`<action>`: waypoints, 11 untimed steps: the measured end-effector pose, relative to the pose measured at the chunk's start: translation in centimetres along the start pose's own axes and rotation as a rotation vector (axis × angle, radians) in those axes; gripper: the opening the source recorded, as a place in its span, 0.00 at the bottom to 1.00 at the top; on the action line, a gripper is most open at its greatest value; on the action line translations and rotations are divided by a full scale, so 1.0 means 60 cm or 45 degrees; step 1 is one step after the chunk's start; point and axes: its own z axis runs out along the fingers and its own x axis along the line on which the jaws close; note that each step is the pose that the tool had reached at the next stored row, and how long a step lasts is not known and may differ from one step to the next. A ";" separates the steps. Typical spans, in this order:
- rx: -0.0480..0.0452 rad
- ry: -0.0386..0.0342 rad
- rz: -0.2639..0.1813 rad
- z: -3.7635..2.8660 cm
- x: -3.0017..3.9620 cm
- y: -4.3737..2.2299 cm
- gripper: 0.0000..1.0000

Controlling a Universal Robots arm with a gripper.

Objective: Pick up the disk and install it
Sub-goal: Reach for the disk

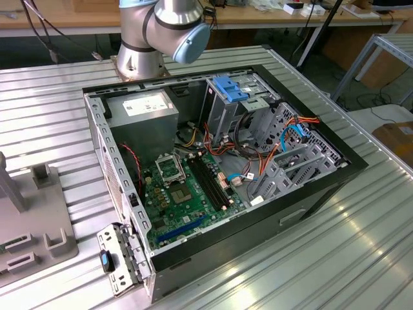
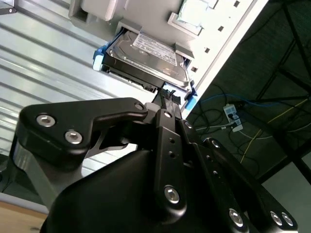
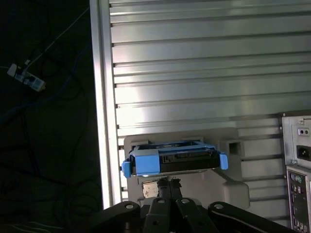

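Silver-grey with blue edges, one disk [image 3: 172,162] rests in one grey holder [image 3: 214,187] on the ribbed metal table [image 3: 194,73], close to the table's edge. Its single white label [image 2: 154,46] carries print too small to read. One gripper [image 3: 165,185] sits right at the disk's connector end; it is shut. One open computer case [image 1: 316,197] lies in the exterior view.
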 end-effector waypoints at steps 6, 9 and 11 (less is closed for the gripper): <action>0.000 0.0000 0.000 0.001 0.001 0.016 0.11; 0.000 0.0000 0.000 0.002 0.002 0.019 0.11; 0.000 0.0003 0.000 0.004 0.002 0.025 0.11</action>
